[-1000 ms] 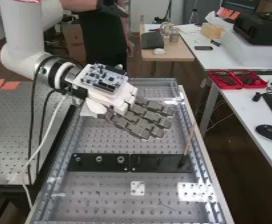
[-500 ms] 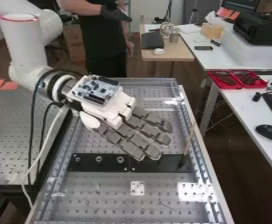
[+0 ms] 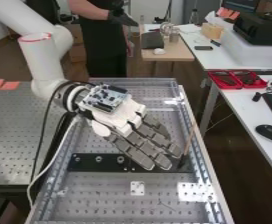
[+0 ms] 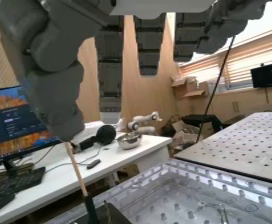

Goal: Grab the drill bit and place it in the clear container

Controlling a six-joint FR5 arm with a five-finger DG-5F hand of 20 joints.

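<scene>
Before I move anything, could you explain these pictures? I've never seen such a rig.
The machine is a white arm carrying a dark-fingered hand. The high view looks down along the bench from above its near end; the wrist view comes from the arm's wrist, with the hand's own fingers hanging in.

On the holed surface lie a black bar and a small white plate. A thin brown rod stands at the bar's end, near the hand. The fingers are partly bent, and I see nothing gripped.

1 arm [image 3: 47,62] bent; robot hand [image 3: 122,117] held level, fingers [image 3: 148,150] partly bent.
</scene>
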